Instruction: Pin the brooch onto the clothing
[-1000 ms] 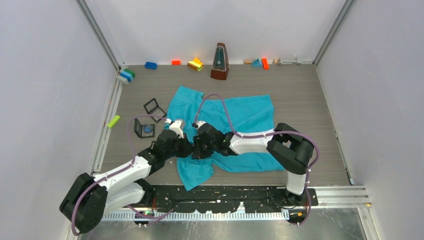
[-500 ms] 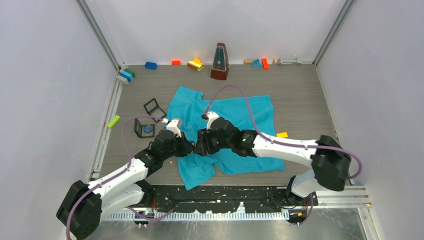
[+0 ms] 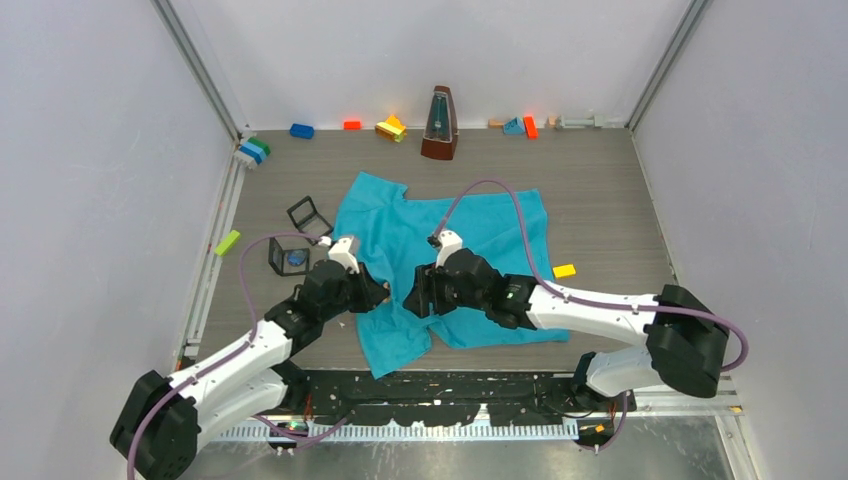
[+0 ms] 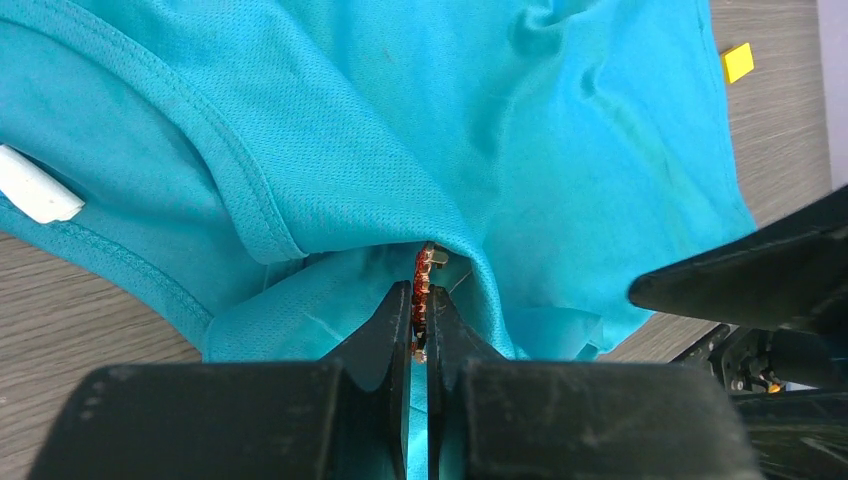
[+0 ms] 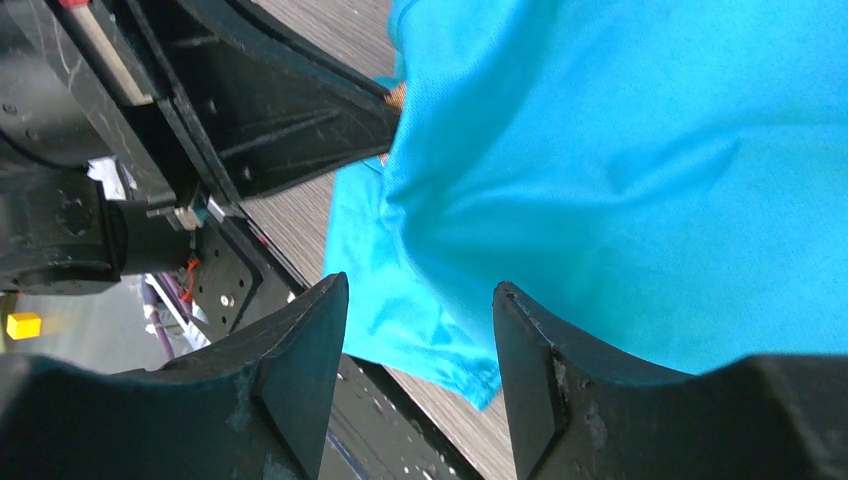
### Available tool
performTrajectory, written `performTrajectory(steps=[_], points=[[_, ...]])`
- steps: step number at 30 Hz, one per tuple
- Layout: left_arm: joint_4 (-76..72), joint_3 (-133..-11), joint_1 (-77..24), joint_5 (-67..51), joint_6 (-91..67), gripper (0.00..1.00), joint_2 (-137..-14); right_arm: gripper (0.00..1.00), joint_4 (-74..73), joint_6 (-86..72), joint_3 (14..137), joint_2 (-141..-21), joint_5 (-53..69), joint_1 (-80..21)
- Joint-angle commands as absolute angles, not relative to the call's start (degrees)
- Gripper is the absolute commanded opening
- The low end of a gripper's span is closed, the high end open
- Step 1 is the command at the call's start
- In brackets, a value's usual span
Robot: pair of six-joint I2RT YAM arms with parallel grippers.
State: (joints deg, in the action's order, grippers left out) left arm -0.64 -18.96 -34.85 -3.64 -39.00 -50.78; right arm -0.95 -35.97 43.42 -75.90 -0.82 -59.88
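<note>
Teal-blue across the middle of the grey wood-grain table [image 3: 620, 200]: the clothing [image 3: 480, 225], spread mostly flat, near hem close to the front rail, a fold bunched up at the near-left corner. At that fold, the left gripper [image 4: 420, 300], closed tight on the brooch [image 4: 421, 285], a small coppery piece held edge-on between the pads, fabric draped over its tip. Just to the right, the right gripper [image 5: 418, 290], spread well apart, gripping nothing, poised over the shirt's near edge and facing the left one across a narrow gap. White neck label [image 4: 35, 198] by the collar seam. Bare wood on both flanks: a yellow block [image 3: 564, 270] just off the shirt's right edge, a black wire cube [image 3: 288, 256] close off its left edge. Farther back, a metronome [image 3: 439, 125] and small coloured blocks [image 3: 391, 128] along the rear wall, well apart from the shirt.
</note>
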Motion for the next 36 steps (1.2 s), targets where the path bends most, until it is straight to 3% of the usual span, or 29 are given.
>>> performTrajectory(steps=[1,8,12,15,16,18,36], points=[[-4.6,-18.8,-34.7,-4.7,-40.3,0.0,-48.8,0.61,11.4,-38.0,43.7,-79.8,-1.3,-59.9],[-3.6,-18.1,-34.7,-4.3,-40.5,0.0,-46.1,0.59,17.3,-39.3,45.2,-85.6,-0.7,-59.9],[-3.5,-17.8,-34.7,-4.3,-40.6,0.0,-45.9,0.5,18.1,-39.7,45.9,-88.4,-0.8,-59.9],[-3.5,-17.8,-34.7,-4.3,-40.7,0.0,-45.8,0.34,18.3,-39.7,46.2,-90.1,-0.9,-59.9],[-3.6,-17.7,-34.7,-4.2,-40.8,0.0,-45.6,0.2,18.3,-39.7,46.3,-90.8,-0.8,-59.9],[-3.9,-17.4,-34.7,-3.8,-41.2,0.0,-45.3,0.03,18.4,-39.7,46.5,-91.4,1.0,-59.9],[-7.1,-15.9,-34.7,-2.7,-42.8,0.0,-42.0,0.01,18.9,-41.5,47.7,-96.7,8.1,-59.9]])
